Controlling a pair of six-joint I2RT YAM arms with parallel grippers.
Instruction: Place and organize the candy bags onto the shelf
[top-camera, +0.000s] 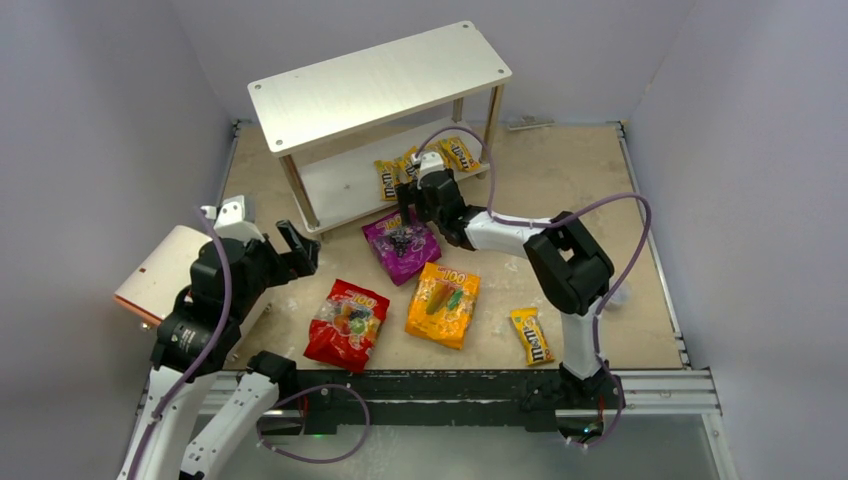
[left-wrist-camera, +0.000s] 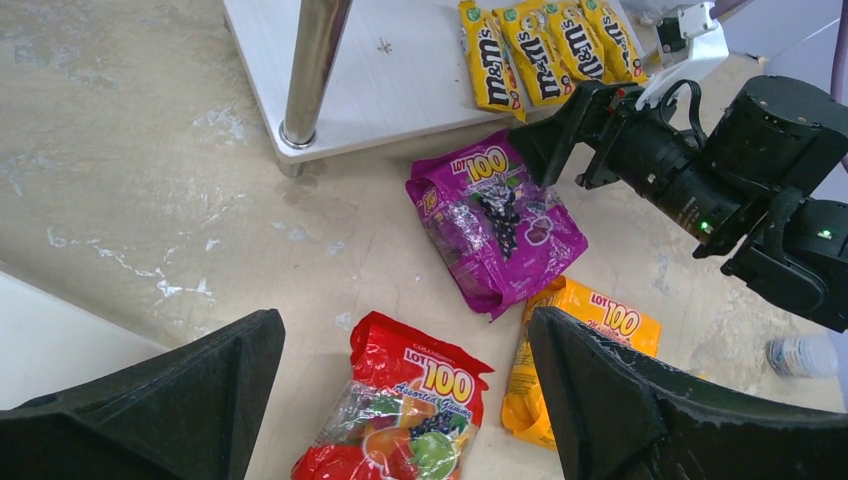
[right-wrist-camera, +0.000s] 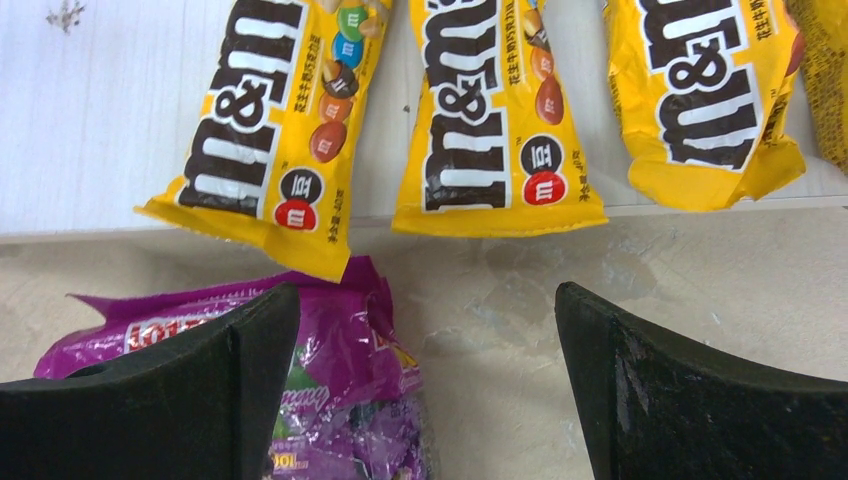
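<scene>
The shelf (top-camera: 380, 80) stands at the back, and several yellow M&M's packets (top-camera: 387, 178) lie along the front of its lower board (top-camera: 340, 185). They also show in the left wrist view (left-wrist-camera: 540, 50) and the right wrist view (right-wrist-camera: 490, 110). The purple bag (top-camera: 400, 248) (left-wrist-camera: 495, 225) (right-wrist-camera: 340, 400) lies on the table just in front of the shelf. My right gripper (top-camera: 405, 215) (right-wrist-camera: 425, 300) hovers open over its top edge, empty. The red bag (top-camera: 347, 322) (left-wrist-camera: 410, 410) and orange bag (top-camera: 443, 302) (left-wrist-camera: 600, 320) lie nearer. My left gripper (top-camera: 300, 245) (left-wrist-camera: 405, 320) is open and empty above the red bag.
One more M&M's packet (top-camera: 532, 335) lies alone at the front right. A cream flat-topped stand with an orange-brown edge is at the left beside my left arm. A small pale bottle (left-wrist-camera: 800, 352) lies by the right arm. Grey walls close in on three sides.
</scene>
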